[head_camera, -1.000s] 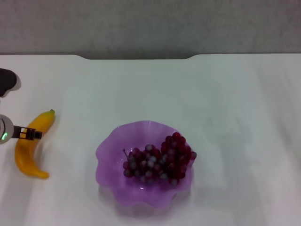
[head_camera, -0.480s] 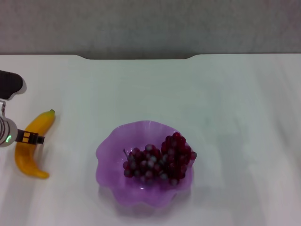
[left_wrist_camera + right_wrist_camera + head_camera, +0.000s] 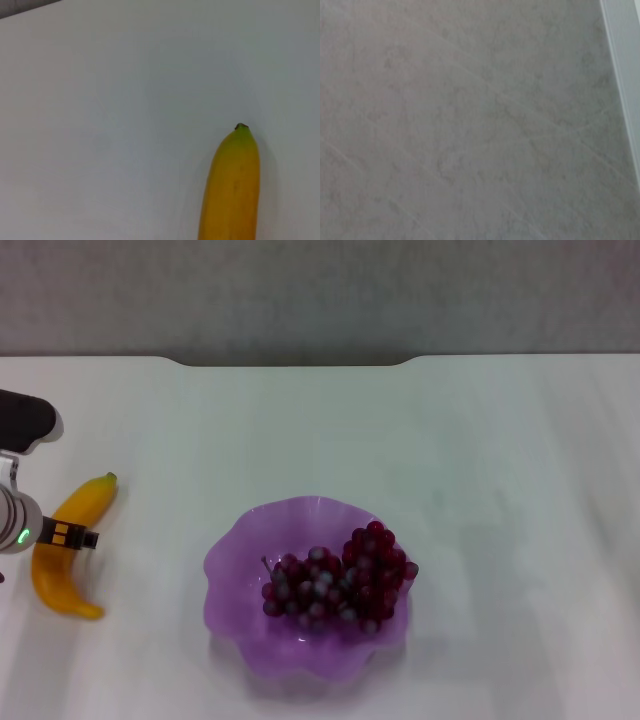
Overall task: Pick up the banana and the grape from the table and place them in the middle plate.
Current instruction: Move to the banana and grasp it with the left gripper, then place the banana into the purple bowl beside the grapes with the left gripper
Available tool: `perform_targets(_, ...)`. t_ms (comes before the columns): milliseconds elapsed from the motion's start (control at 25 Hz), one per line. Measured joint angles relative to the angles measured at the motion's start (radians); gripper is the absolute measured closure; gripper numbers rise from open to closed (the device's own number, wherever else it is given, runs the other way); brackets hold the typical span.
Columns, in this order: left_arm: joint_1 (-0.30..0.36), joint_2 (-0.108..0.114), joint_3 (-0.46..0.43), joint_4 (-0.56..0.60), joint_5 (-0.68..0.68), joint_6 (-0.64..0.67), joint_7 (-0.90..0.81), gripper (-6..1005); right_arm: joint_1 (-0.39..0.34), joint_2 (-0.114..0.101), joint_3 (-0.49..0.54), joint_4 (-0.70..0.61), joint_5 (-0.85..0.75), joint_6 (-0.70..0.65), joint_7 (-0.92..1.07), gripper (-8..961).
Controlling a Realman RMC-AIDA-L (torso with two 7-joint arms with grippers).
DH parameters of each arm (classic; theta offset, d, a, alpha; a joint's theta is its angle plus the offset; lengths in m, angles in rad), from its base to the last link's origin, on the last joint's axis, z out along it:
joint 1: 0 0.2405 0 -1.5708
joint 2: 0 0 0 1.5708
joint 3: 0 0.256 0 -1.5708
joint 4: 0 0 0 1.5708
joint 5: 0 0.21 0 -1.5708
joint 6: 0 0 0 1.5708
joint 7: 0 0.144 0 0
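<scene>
The yellow banana (image 3: 85, 502) lies on the white table (image 3: 470, 450) at the far left, its green stem tip pointing away from me. It also shows in the left wrist view (image 3: 232, 190), stem end up. My left gripper (image 3: 66, 533) reaches in from the left edge and sits over the banana's middle. The bunch of dark red-purple grapes (image 3: 340, 582) lies inside the purple scalloped plate (image 3: 228, 552) at the front centre. My right gripper is out of view.
The table's far edge has a shallow notch (image 3: 295, 362) with a grey wall behind it. The right wrist view shows only grey floor (image 3: 470, 125) and a pale edge (image 3: 620, 75).
My left arm has come a little further into view from the left and slid slightly toward me along the banana. The banana, grapes and plate have not moved.
</scene>
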Motion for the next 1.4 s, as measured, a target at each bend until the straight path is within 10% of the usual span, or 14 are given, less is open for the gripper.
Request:
perform_targets(280, 0.0, 0.004, 0.0, -0.002, -0.008, 0.0, -0.002, 229, 0.0, 0.0, -0.001, -0.001, 0.0, 0.0, 0.001, 73)
perform_targets(840, 0.007, -0.005, -0.028, 0.032, 0.0, -0.001, -0.001, 548, 0.002, 0.0, -0.002, 0.007, 0.0, 0.0, 0.0, 73)
perform_targets(1400, 0.172, -0.015, 0.014, 0.484, -0.012, -0.209, 0.024, 543, 0.0, 0.0, -0.001, 0.01, 0.002, 0.0, -0.001, 72)
